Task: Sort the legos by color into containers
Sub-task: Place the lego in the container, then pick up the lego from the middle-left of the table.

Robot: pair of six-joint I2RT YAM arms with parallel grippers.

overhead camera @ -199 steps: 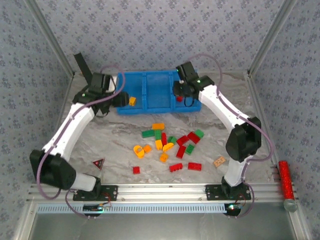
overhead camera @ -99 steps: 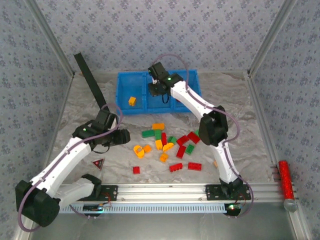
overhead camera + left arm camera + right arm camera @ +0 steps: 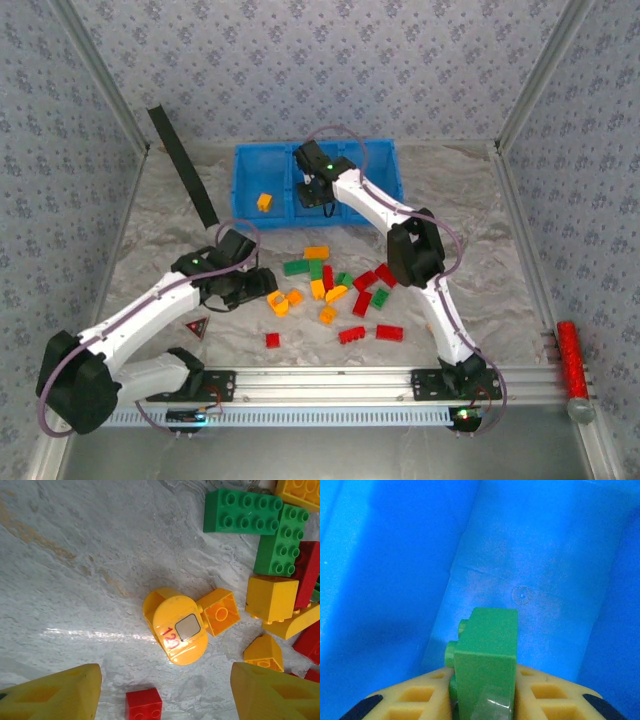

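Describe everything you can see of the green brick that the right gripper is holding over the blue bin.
The green brick is smooth, glossy plastic and blocky. Round studs stick out of its left side, so it is turned on edge. It is pinched between the yellow fingers of the right gripper, one on each side, and hangs over the bare floor of a compartment in the blue bin. Nothing else touches it.

A grey marbled tabletop (image 3: 490,240) is being enclosed by walls papered in a small blue-grey floral print (image 3: 300,70). A flat black strip (image 3: 183,165) is being seen at ten o'clock, slanting toward the far left corner. A small dark triangle with red markings (image 3: 197,326) is being seen lying at eight o'clock. A red glittery cylinder (image 3: 571,357) is being seen at four o'clock, near the right end of the grooved aluminium rail (image 3: 330,379).
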